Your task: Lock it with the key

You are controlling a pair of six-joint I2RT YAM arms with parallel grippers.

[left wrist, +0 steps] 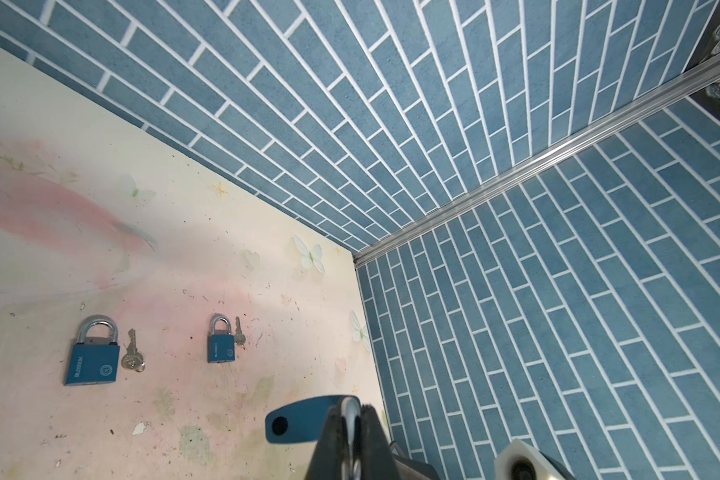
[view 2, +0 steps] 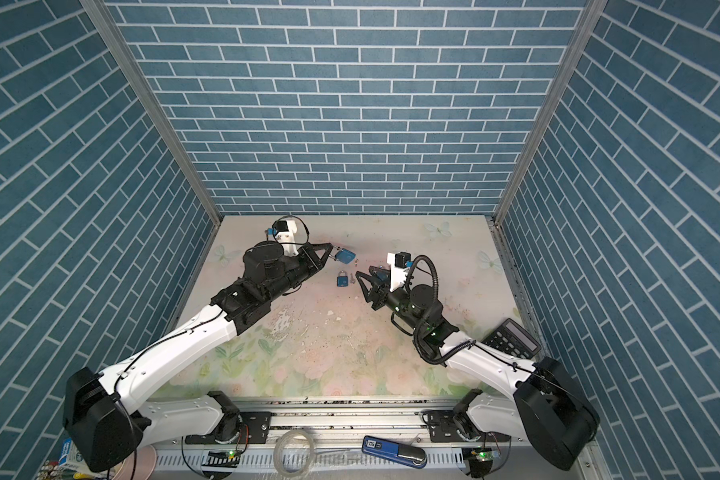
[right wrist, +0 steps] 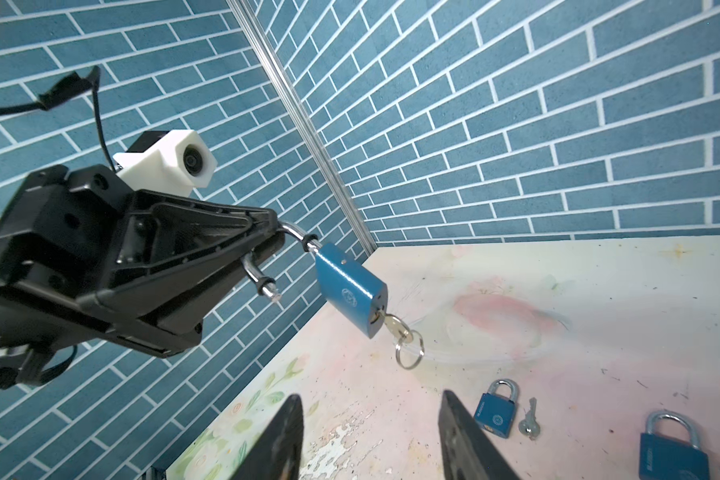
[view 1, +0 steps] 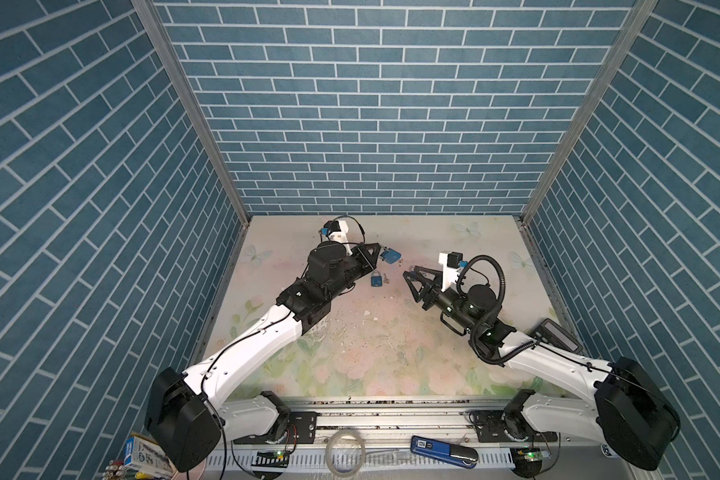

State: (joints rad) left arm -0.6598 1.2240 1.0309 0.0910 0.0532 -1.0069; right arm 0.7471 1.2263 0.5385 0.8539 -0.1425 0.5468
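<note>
The left fingers (right wrist: 233, 226) are pressed together on the open shackle (right wrist: 295, 232) of a blue padlock (right wrist: 348, 291), which is held above the tabletop (view 1: 391, 332) toward its far edge. A key (right wrist: 393, 324) is seated in its keyhole. The right fingers (right wrist: 281, 444) are spread and empty, near the padlock.

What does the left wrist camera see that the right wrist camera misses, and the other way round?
Only the left wrist view: the empty shackle hole in the held padlock. Only the right wrist view: the key in its keyhole, and the right gripper, open and empty. Both: the left gripper pinching that lock's shackle, and on the table a larger padlock and a smaller padlock, both closed, a loose key beside each.
</note>
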